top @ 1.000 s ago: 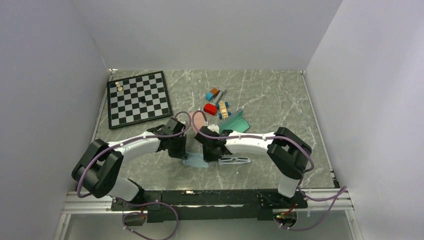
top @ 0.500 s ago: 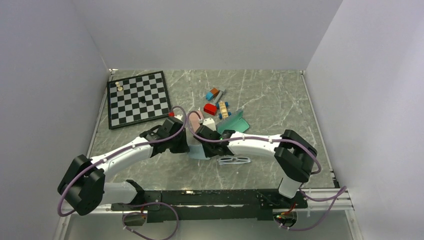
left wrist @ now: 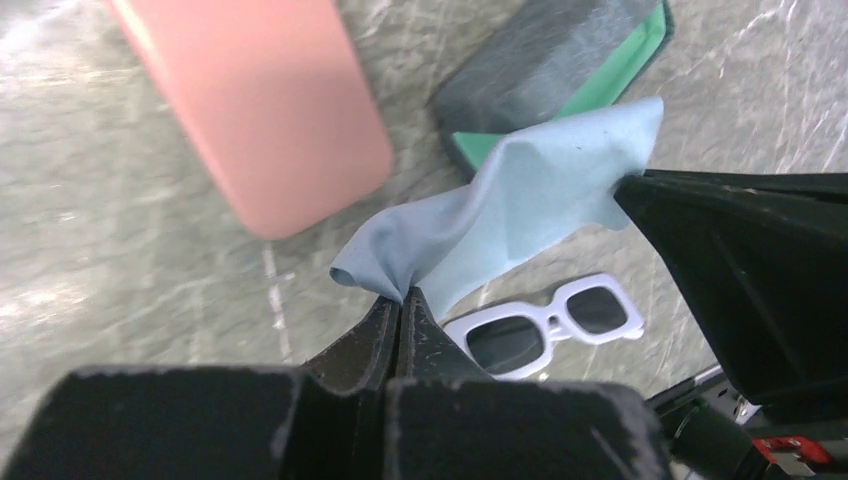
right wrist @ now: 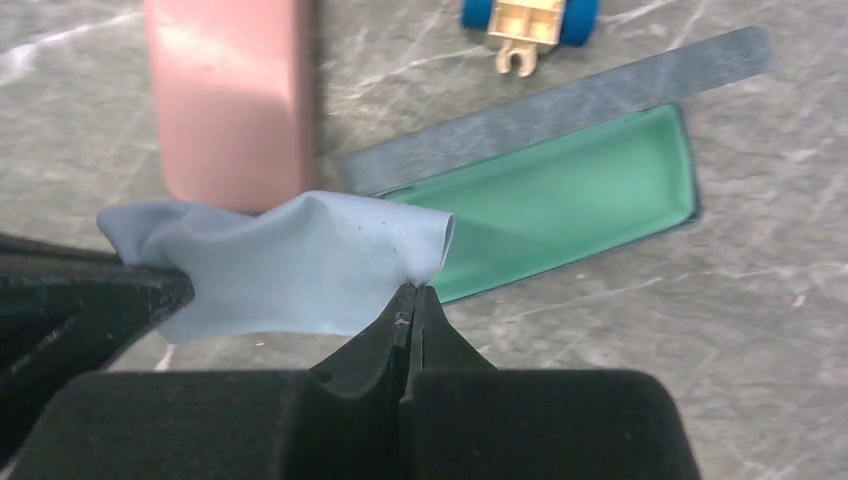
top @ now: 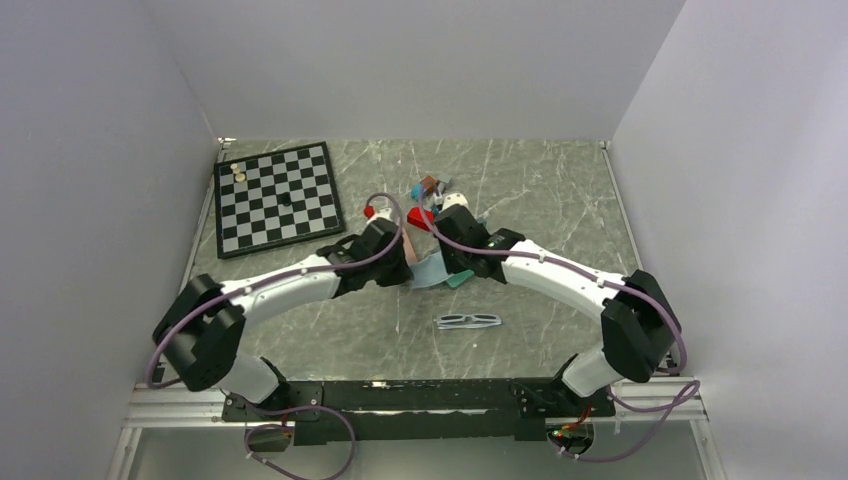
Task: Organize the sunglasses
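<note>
The marble table (top: 540, 190) carries a chessboard (top: 277, 198), white sunglasses (top: 469, 321), pink case (left wrist: 255, 100) and toy blocks (top: 428, 187).

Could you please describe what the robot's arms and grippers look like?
The left arm and right arm have white links, bulky black joints and looping purple cables. The left gripper and right gripper are matte black with tapering fingers.

Worktop (top: 560, 200): grey-green marble pattern with pale veins. Chessboard (top: 277, 197), far left corner: black and white checks. Sunglasses (left wrist: 545, 325), toward the near edge: white frame, dark lenses. Cloth (left wrist: 520, 215): light blue. Closed case (left wrist: 260, 100): pink. Open case (right wrist: 560, 200): slate-grey outside, green lining. Blocks (top: 428, 186), toward the far edge: red, blue, apparently orange.
</note>
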Motion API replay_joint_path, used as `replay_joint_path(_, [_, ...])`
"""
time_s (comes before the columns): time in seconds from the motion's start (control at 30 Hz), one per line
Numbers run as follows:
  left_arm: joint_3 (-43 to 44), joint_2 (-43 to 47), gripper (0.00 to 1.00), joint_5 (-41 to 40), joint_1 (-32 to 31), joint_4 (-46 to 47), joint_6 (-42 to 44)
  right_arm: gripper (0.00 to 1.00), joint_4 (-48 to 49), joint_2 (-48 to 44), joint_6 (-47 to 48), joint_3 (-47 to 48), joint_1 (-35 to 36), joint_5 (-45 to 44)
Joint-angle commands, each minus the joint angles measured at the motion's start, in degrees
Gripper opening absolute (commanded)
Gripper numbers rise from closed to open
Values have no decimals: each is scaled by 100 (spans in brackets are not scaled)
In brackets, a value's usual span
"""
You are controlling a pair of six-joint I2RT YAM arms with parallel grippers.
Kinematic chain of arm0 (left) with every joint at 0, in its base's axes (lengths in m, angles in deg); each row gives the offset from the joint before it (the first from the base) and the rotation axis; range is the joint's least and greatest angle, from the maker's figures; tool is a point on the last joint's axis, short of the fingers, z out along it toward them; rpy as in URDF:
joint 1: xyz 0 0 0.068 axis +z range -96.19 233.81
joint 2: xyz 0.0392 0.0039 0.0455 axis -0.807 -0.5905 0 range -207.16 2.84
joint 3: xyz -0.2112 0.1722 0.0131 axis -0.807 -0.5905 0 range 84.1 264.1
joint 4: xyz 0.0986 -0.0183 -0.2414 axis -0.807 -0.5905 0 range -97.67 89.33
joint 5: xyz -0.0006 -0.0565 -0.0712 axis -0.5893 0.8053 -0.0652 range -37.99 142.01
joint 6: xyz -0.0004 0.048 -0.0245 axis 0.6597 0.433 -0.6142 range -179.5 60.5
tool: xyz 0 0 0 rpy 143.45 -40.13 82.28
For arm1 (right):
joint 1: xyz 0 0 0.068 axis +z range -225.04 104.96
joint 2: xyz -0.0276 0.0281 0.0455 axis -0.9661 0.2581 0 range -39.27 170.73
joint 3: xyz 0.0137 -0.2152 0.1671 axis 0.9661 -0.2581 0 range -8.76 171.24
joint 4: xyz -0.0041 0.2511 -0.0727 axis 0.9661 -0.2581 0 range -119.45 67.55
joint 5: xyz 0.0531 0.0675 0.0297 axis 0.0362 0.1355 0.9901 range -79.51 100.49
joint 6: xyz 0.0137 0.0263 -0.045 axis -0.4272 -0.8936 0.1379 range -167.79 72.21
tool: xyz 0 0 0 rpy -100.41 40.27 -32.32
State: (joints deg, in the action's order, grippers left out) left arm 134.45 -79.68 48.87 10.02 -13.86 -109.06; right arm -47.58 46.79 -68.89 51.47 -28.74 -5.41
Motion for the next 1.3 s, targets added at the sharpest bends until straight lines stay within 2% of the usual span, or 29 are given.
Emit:
replay_joint_path(0.0, [748, -559, 0, -775, -454, 76, -784, 0, -187, -212, 915, -77, -328, 38])
replay_joint_path(0.2, [1516, -1293, 0, -883, -646, -237, -1367, 0, -2, -432, 1707, -268, -770, 597])
replay_joint_path(0.4, [1986, -1701, 0, -1866, -1039, -486, -1603, 0, 189, -277, 1959, -228, -1347, 930])
replay_joint_path(0.7, [2759, -2559, 2, -1766, -1058, -780, -1817, 0, 229, 74, 2489, -2, -1949, 1543])
replay_joint_path(0.93, [3041, -2868, 5, -1992, -1053, -972, -2043, 0, 685, 399, 2943, -12, -2105, 1525])
replay_joint_path(1.27, [3391, -3344, 5, -1877, -1056, -1215, -2255, 0, 525, 1008, 3067, 401, -2281, 1564])
